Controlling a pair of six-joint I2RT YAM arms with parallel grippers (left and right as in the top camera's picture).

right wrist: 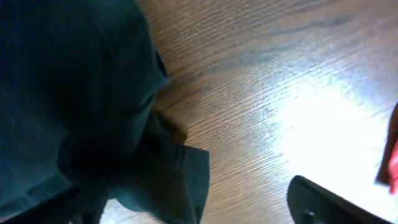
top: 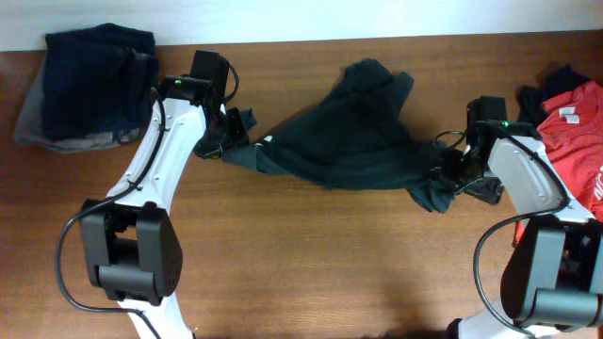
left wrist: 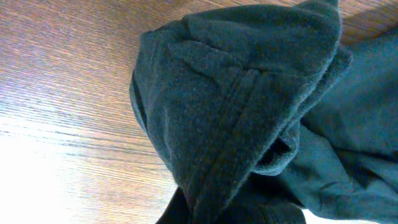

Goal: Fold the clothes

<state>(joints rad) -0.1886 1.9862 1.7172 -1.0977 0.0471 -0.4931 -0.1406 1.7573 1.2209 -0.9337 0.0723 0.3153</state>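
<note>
The dark green garment (top: 358, 132) lay crumpled across the middle of the bench (top: 311, 273), toward its 12 o'clock half, drawn out into a rough band from 9 to 4 o'clock. It was not yet flat: one flap was thrown up toward 12 o'clock and the middle was creased.

The left tool (top: 215, 143) was clamped shut on the garment's 9 o'clock corner. Its wrist view was filled with bunched cloth and a thick stitched hem band (left wrist: 233, 130). The right tool (top: 456, 175) stood at the 4 o'clock corner with its jaws wide. One finger (right wrist: 336, 202) showed clear of the cloth with bare wood between, so it appeared to hold nothing.

The fabric looked like soft, napped fleece: light, limp and not slippery. It would likely sag and drag along the wood rather than keep any shape. The doubled hem bands and corners looked like the best places to pinch, since they were thicker and less apt to slide out than a single layer. Two far-apart corners, lifted together, should pull it taut.

A folded navy and grey pile (top: 89, 89) sat at 10 o'clock, and a red garment (top: 577, 127) at 3 o'clock.
</note>
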